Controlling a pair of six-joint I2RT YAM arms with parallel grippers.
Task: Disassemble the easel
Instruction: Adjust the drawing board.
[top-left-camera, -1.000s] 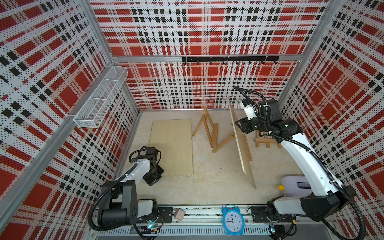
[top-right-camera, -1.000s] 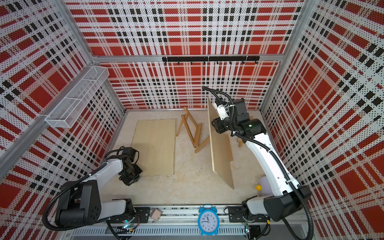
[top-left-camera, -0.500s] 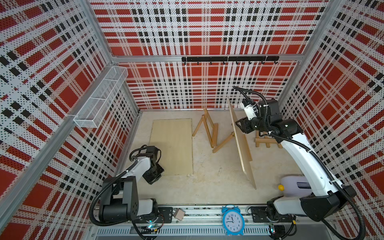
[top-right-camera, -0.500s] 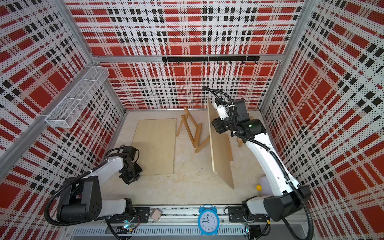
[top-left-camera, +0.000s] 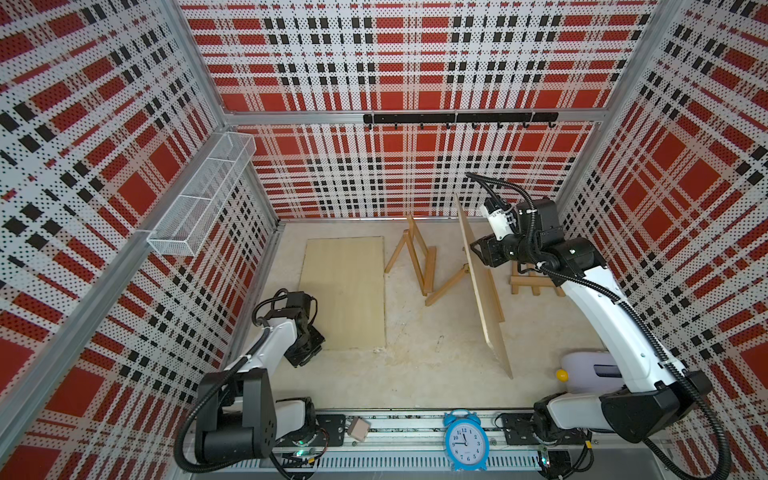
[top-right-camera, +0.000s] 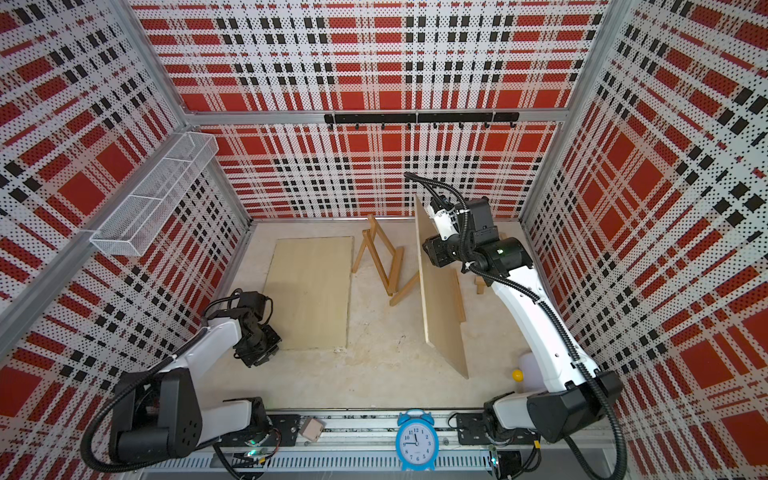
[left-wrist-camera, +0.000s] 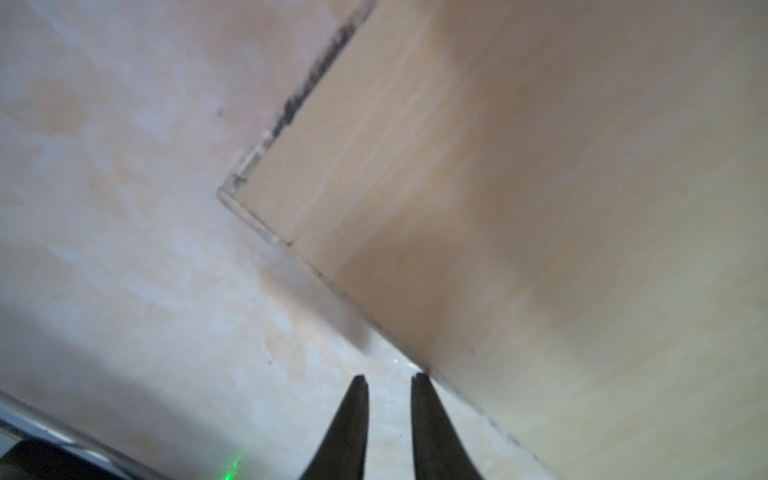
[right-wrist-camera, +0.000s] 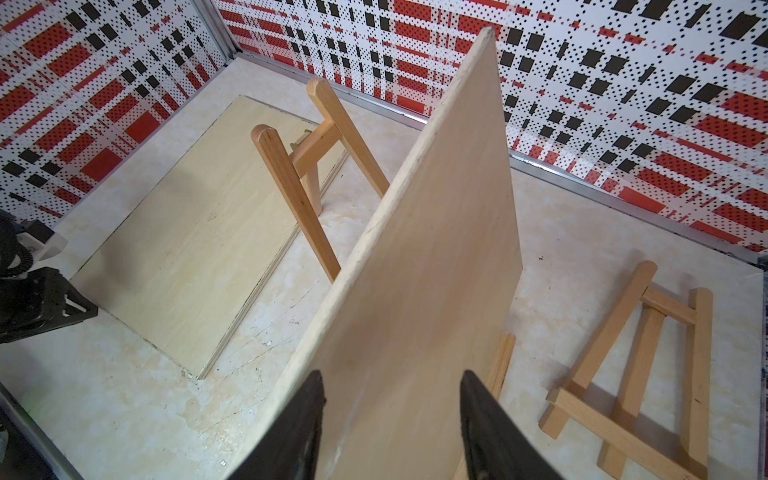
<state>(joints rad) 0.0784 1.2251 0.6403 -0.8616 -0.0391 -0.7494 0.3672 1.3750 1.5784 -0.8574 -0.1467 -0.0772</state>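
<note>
One flat board (top-left-camera: 345, 291), upright board (right-wrist-camera: 436, 249) face in front of right hand (right-wrist-camera: 390, 380), floor (top-left-camera: 419, 357) between

A blue alarm clock (top-left-camera: 464, 440) lies face up, well apart from the wire basket (top-left-camera: 203, 195).

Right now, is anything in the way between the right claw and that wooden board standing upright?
Nothing visible. The right gripper is right at the upright board: in its wrist view the board's face fills the gap between the fingers. They do not pinch it.
</note>
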